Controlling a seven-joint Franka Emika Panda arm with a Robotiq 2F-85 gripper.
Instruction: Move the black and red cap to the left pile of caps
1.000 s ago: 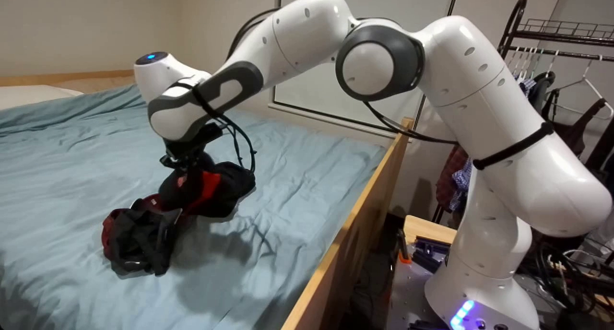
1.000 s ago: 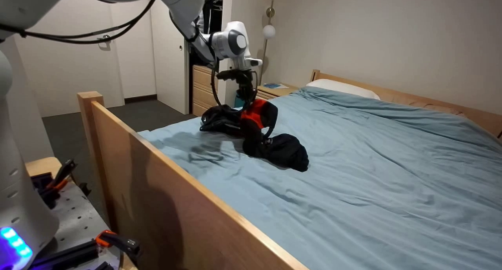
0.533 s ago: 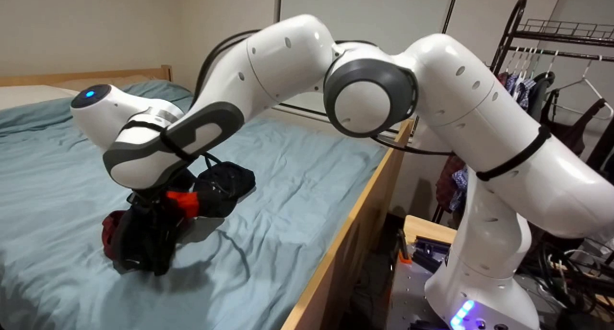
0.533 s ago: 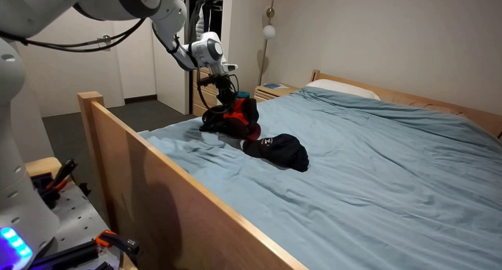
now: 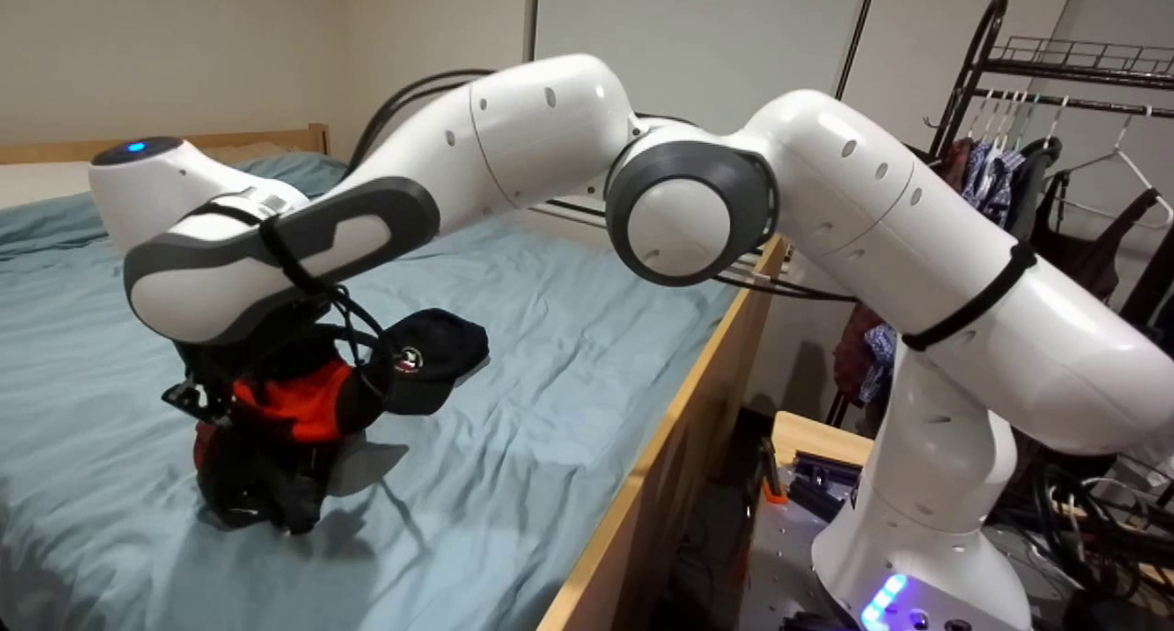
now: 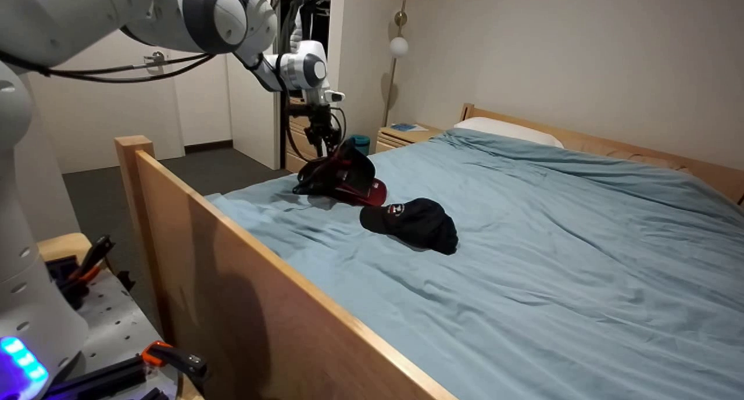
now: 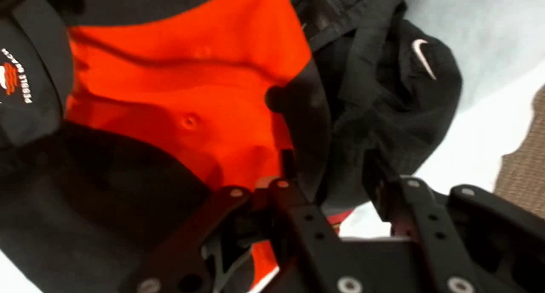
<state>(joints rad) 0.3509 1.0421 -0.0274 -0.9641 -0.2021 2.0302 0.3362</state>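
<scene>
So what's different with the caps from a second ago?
The claw carried the black and red cap leftward in both exterior views, away from the emblemed black cap to the left pile of caps, and now stands open, apparently having let go. The emblemed black cap stayed put.

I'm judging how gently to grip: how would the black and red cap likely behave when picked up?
The black and red cap would probably bend and sag, since its red part looks creased in the wrist view. It's likely light for its size, being apparently thin fabric with small eyelets. Slipping seems unlikely: the red surface looks matte.
</scene>
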